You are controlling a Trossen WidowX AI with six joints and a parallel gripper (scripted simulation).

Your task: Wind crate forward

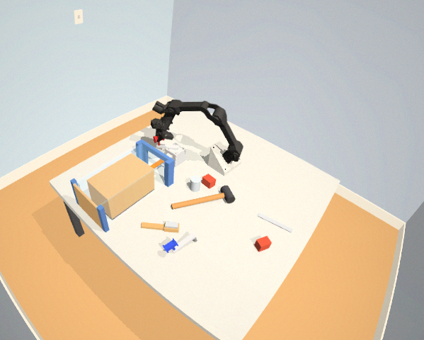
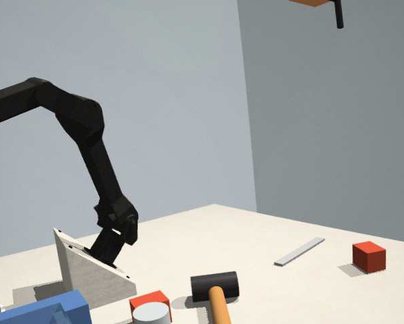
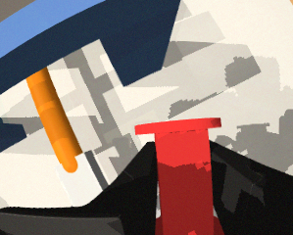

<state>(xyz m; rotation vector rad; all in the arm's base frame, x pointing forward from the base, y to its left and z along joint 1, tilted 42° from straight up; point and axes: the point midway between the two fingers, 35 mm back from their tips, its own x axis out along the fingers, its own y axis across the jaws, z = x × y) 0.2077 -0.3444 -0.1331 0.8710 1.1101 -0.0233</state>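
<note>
The tan crate (image 1: 122, 183) sits flat in the guard cubby, with a gap between its front and the blue steel frame (image 1: 169, 172) (image 2: 79, 306) (image 3: 136, 34). An orange strap (image 1: 156, 163) (image 3: 52, 122) runs from the crate through the frame to the pale winch (image 1: 175, 156) (image 3: 77, 185). My gripper (image 1: 159, 139) (image 3: 175, 147) is shut on the red grip (image 1: 155, 139) (image 3: 184, 147) of the winch handle, beyond the frame. The handle's pale arm (image 1: 168, 145) reaches over the winch in the top view; whether its key is seated in the hole is hidden.
A grey cylinder (image 1: 195, 183) (image 2: 151, 314) and a red block (image 1: 208, 180) stand near the frame. A mallet (image 1: 227, 194) (image 2: 214, 286), a brush-like tool (image 1: 170, 226), a blue-gripped crank (image 1: 170, 245), a flat bar (image 1: 274, 222) (image 2: 299, 252) and another red block (image 1: 262, 244) (image 2: 368, 257) lie farther away.
</note>
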